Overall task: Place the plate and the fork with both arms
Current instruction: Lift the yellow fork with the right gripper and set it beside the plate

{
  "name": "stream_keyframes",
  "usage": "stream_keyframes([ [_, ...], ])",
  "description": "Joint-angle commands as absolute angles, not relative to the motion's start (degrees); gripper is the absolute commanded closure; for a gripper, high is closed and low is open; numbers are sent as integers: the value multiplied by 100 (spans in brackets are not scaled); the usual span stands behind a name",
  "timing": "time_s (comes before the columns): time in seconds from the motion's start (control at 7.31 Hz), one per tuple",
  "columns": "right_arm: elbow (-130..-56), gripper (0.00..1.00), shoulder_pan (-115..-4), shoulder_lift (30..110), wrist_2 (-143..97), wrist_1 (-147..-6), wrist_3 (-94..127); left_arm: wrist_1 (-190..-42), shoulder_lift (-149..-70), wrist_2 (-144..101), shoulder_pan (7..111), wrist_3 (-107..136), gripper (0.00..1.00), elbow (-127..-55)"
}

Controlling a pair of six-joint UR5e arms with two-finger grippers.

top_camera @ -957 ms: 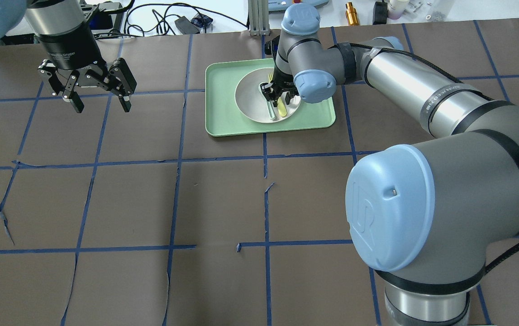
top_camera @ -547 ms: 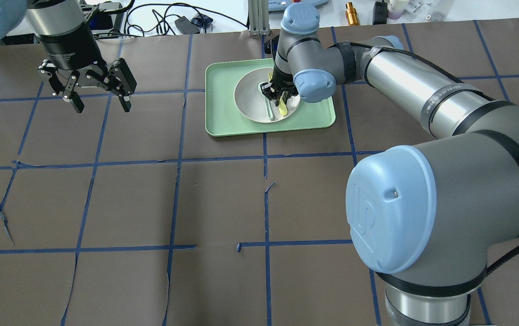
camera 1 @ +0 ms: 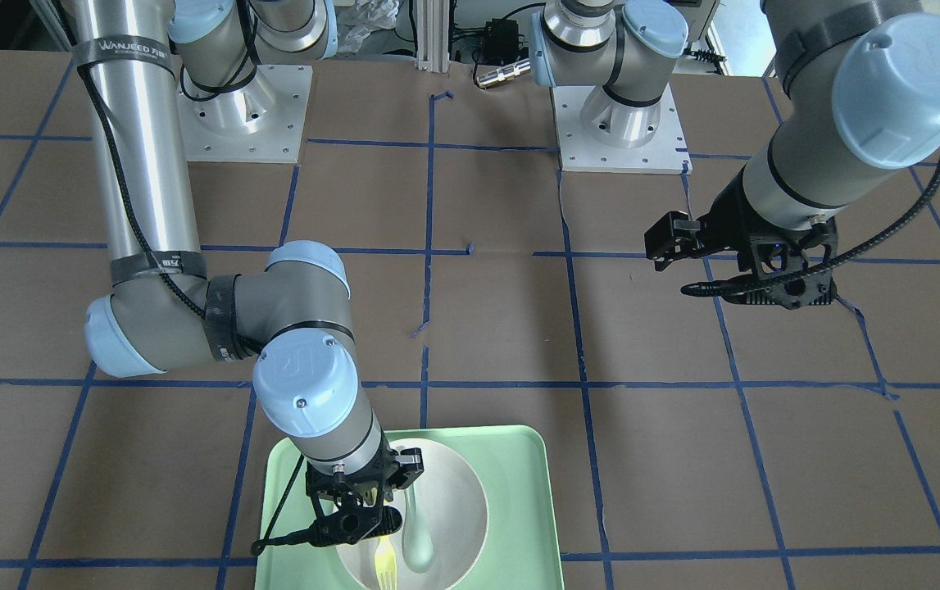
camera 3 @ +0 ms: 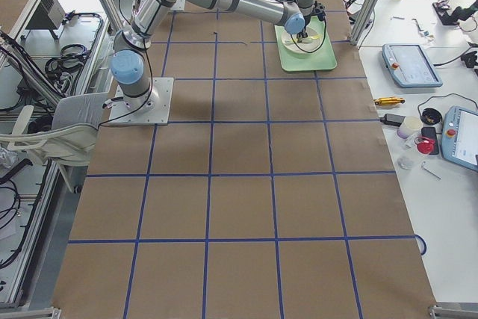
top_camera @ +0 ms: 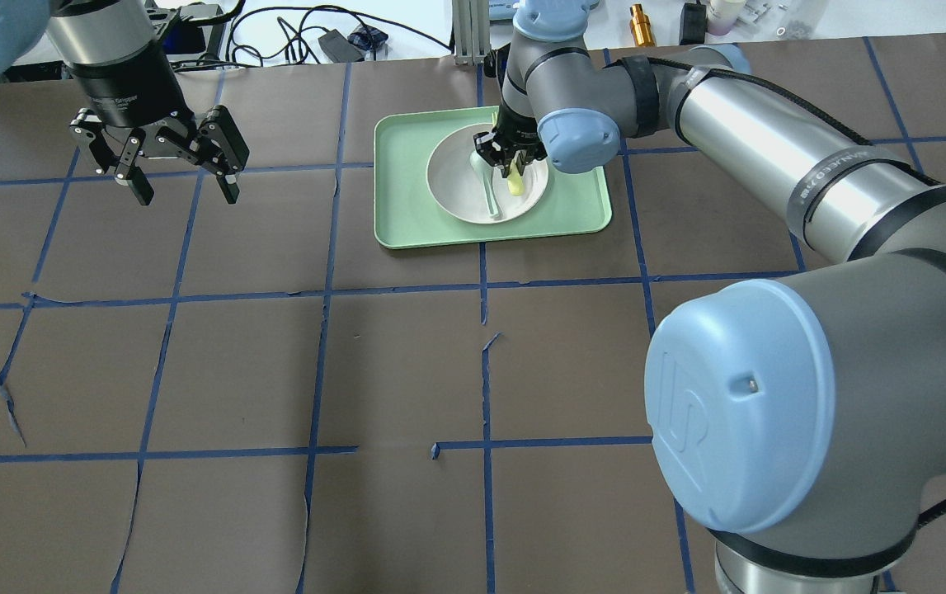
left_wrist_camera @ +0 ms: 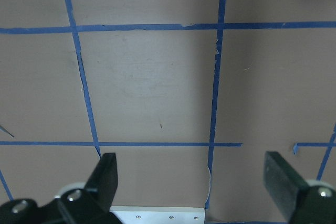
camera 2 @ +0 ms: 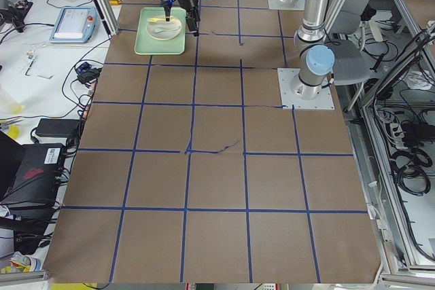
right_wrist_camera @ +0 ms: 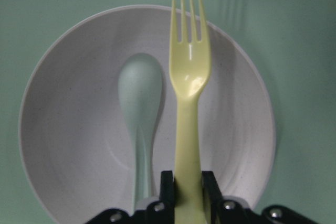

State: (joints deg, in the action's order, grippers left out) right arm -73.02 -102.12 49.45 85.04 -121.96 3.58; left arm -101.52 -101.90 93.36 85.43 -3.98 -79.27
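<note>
**Right claw grips fork over plate**

The right claw (right_wrist_camera: 188, 182) is clamped on the fork (right_wrist_camera: 190, 77) by its handle — seemingly just above the plate (right_wrist_camera: 236, 129), which holds a spoon (right_wrist_camera: 139, 93) and sits in the green tray (top_camera: 407, 190). The left claw (top_camera: 186, 196) hangs wide open, empty, over the desk (top_camera: 275, 371).

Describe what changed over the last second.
The right end effector, shut on the fork, rose, lifting the fork above the plate. The spoon, plate, tray and open left end effector stayed put.
</note>
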Motion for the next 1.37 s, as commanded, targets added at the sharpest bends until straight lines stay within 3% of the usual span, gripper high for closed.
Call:
stream_keyframes([
  [0.0,-7312,100,-10012,5141,8526,-12085,343,-10151,-10187,9325,8543,-396,0,-7928],
  [0.27,-7435,100,-9406,5072,8176,-12094,142,-10151,-10187,9325,8552,-387,0,-7928],
  [0.82,-7436,100,-9352,4676,8069,-12120,105,-10134,-10187,9316,8604,-290,0,-7989],
  [0.96,-7436,86,-9352,4676,8034,-12120,97,-10134,-10187,9316,8604,-299,0,-7989],
  [1.09,-7462,1,-9352,4702,8042,-12120,71,-10134,-10187,9316,8604,-299,0,-7989],
  [1.23,-7488,0,-9343,4798,8103,-12094,44,-10134,-10187,9316,8604,-299,0,-7989],
])
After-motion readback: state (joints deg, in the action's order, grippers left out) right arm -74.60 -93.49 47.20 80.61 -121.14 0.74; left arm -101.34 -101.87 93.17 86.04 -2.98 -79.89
